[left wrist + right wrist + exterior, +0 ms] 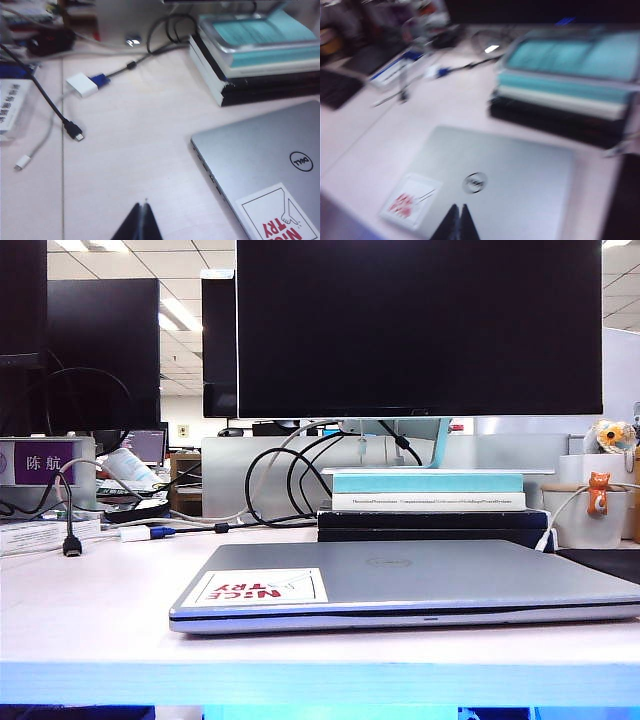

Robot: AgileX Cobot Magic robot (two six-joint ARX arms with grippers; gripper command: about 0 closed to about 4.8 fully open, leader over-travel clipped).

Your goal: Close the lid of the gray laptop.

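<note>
The gray laptop (400,615) lies flat on the white desk with its lid (430,575) down on the base, the white-red sticker (258,587) and round logo (388,561) facing up. Neither arm shows in the exterior view. In the left wrist view, my left gripper (143,205) is shut and empty above bare desk, off the lid's (260,150) sticker-side corner. The right wrist view is blurred; it shows my right gripper (458,207) shut and empty, hanging over the lid (510,175) near the logo (474,182).
A large black monitor (420,330) stands behind the laptop on a stack of books (430,505). Cables, a black plug (74,131) and a white adapter (82,84) lie on the desk to the left. A white holder with an orange figure (598,495) stands at right.
</note>
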